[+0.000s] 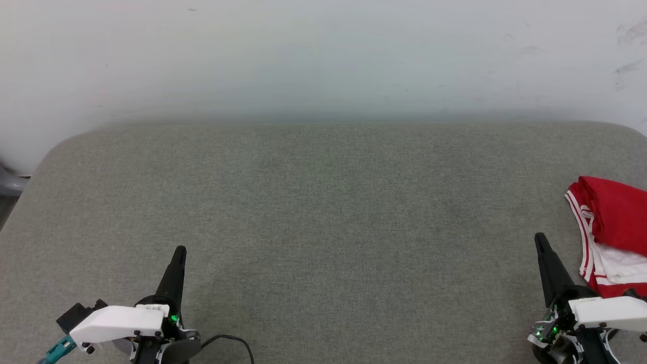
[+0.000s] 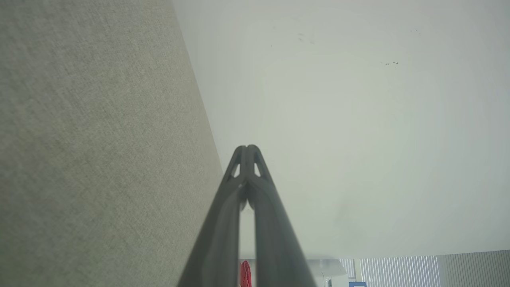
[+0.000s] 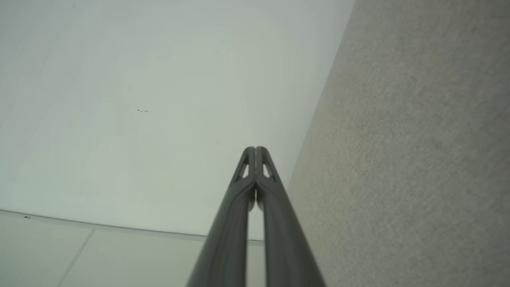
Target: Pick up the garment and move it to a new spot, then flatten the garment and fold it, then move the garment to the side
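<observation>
Head view: a grey woven fabric table top (image 1: 323, 212) with rounded far corners fills the middle and lower frame; a plain white wall (image 1: 323, 50) spans the top.
Garment: the red jersey shirt with white sleeve fabric and red-white striped trim (image 1: 614, 217) rests on the table at the far right edge, at middle height. It looks bunched or loosely folded, and the frame edge cuts it off, so its full shape cannot be told.
Left gripper: the left gripper (image 1: 180, 253) sits at lower left, its 2 long dark fingers pressed together on nothing, well apart from the garment.
Right gripper: the right gripper (image 1: 541, 241) sits at lower right, its fingers also together and empty, near the striped trim but not on it.
Wrist views: each shows its own finger pair meeting at the tips, with table and wall behind.
Stage: a shirt heaped at the side fits either one waiting to be lifted or one folded and set aside.
Doing it well: judge the folds only with the whole shirt in frame, and keep the right fingertips from snagging the trim.
</observation>
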`<state>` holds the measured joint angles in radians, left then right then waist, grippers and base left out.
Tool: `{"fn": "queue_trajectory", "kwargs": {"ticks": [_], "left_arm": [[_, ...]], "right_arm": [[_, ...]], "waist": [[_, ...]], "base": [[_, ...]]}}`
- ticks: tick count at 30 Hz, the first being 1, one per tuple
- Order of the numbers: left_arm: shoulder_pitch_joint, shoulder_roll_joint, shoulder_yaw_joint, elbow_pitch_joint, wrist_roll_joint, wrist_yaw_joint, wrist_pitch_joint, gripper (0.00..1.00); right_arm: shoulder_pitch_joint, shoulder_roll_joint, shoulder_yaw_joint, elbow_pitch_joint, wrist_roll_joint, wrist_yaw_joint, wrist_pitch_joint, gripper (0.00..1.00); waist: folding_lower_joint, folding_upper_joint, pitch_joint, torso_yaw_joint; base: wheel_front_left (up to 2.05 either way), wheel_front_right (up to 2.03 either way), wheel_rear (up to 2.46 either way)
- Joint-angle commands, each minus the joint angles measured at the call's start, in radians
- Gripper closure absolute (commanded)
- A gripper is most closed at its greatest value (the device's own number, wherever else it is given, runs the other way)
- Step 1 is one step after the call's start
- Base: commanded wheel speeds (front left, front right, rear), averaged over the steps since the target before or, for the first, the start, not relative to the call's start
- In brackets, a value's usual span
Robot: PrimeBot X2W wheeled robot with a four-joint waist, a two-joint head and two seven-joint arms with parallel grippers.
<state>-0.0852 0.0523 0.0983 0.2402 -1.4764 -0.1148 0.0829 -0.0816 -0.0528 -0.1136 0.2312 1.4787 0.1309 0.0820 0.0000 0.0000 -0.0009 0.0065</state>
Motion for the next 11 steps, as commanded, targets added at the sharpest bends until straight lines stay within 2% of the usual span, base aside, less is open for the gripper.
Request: {"fn": "queue_trajectory", "kwargs": {"ticks": [1,11], "left_arm": [[-0.015,-0.001,0.003,0.000,-0.020,-0.006,0.005,1.00],[-0.026,-0.002,0.013,0.004,-0.093,-0.014,0.023,1.00]], "right_arm": [[-0.013,0.003,-0.001,0.002,0.021,0.000,0.006,1.00],[-0.030,0.004,-0.001,0.010,0.092,0.000,0.024,1.00]], "waist": [[0.0000,0.0000,0.000,0.000],[0.0000,0.0000,0.002,-0.004]], "base": [[0.00,0.00,0.00],[0.00,0.00,0.00]]}}
